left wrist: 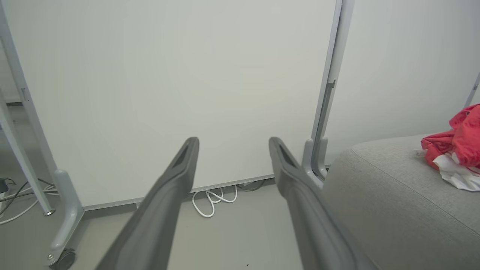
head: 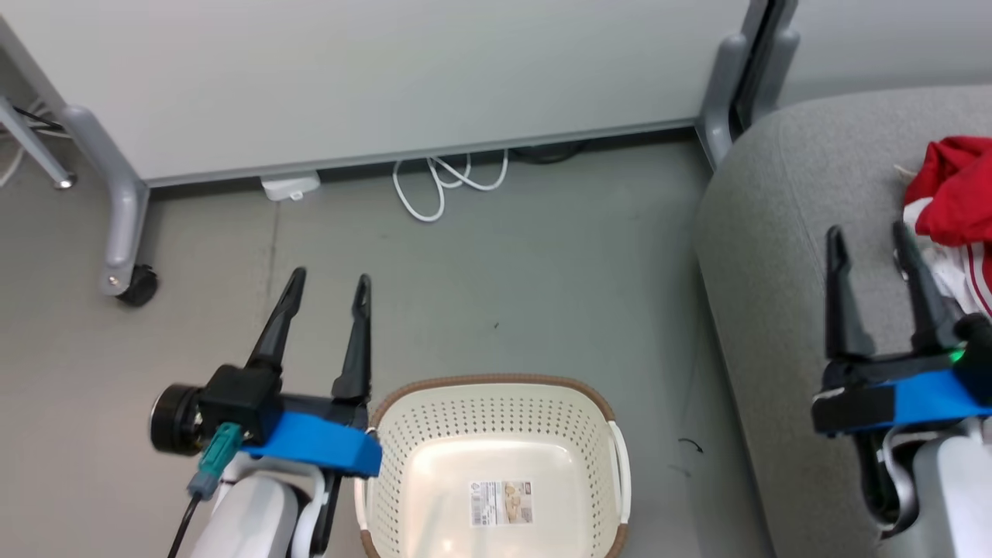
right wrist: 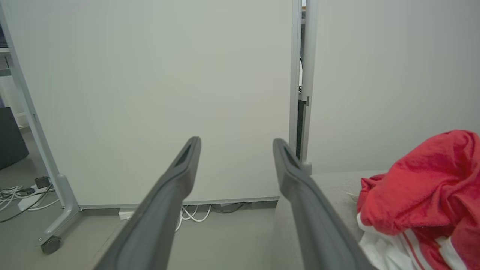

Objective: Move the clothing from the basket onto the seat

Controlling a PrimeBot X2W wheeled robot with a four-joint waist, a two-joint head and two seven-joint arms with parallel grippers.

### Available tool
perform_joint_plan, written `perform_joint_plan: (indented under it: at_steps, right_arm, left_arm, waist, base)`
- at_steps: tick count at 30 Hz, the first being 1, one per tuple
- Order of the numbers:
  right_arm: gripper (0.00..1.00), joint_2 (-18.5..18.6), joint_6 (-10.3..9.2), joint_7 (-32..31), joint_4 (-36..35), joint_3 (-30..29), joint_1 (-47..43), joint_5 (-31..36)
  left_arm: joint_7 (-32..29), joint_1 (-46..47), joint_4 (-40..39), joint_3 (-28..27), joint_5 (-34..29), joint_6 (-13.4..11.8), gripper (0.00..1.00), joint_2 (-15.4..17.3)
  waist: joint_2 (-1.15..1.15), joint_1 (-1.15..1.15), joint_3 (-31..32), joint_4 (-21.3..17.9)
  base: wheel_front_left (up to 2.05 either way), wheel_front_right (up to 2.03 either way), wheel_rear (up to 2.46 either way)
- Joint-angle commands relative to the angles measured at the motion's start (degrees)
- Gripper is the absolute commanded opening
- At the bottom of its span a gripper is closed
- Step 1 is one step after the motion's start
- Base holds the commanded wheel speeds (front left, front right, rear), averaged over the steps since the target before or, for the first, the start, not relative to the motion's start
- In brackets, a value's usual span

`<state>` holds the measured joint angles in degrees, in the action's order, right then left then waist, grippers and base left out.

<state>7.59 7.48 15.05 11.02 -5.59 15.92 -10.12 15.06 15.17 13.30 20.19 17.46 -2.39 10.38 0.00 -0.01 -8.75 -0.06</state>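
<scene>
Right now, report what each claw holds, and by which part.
Nothing is held. The left claw and right claw stand open, empty; the crumpled red clothing lies on the grey fabric seat.

The paper label [head: 501,503] in the basket [head: 496,411] is too small to read.

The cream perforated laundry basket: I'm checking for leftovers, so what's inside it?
A paper label on the cream perforated plastic basket's bare bottom, nothing else. Its near end is out of frame.
</scene>
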Motion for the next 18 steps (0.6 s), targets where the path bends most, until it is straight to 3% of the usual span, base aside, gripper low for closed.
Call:
perform_joint_plan:
  at_steps: [1,18]
  right_arm:
    - [1.0,-0.3,0.03,0.2,-0.2,1.2,-1.7,0.4]
    - [1.0,-4.0,0.03,0.2,-3.7,2.3,-11.9,2.6]
  left_arm:
    - [0.1,-1.8,-0.1,-1.8,-0.6,0.4,1.0,-0.5]
    - [0.2,-9.5,-0.5,-11.7,-5.6,4.8,1.0,-4.5]
  waist:
    - [0.0,0.01,1.4,1.0]
    - [0.0,0.01,6.3,3.0]
  base:
    - [0.0,0.0,0.0]
    - [0.0,0.0,0.0]
